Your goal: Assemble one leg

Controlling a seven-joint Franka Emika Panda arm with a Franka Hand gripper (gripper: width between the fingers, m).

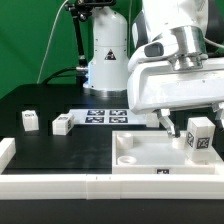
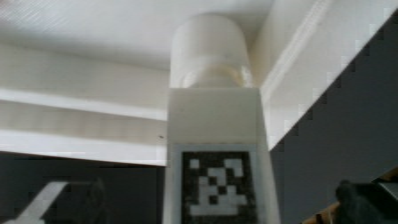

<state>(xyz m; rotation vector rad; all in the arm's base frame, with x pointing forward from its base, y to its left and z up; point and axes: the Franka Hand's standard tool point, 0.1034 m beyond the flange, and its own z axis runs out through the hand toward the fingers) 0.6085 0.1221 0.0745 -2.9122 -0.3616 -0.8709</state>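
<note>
Three small white blocks show in the exterior view. The one in hand, the leg (image 1: 201,135), stands upright on the large white panel (image 1: 150,152) at the exterior view's right, its black-and-white tag turned to the camera. Whether its foot sits in one of the panel's corner sockets I cannot tell. The pincer (image 1: 190,125) hangs right over it, under the arm's bulky white wrist.

In the wrist view the leg (image 2: 217,130) fills the middle, with a rounded white peg (image 2: 214,50) at its far end and the tag nearer the lens. The fingers (image 2: 365,195) show one on either side of it, each with a dark strip between it and the block. The pincer therefore looks parted around the leg and not clamped on it, though the picture is blurred.

A second leg (image 1: 30,120) and a third leg (image 1: 63,124) rest well apart from it on the black tabletop (image 1: 60,150) at the exterior view's left. The marker board (image 1: 105,116) lies farther back, between them and the arm
</note>
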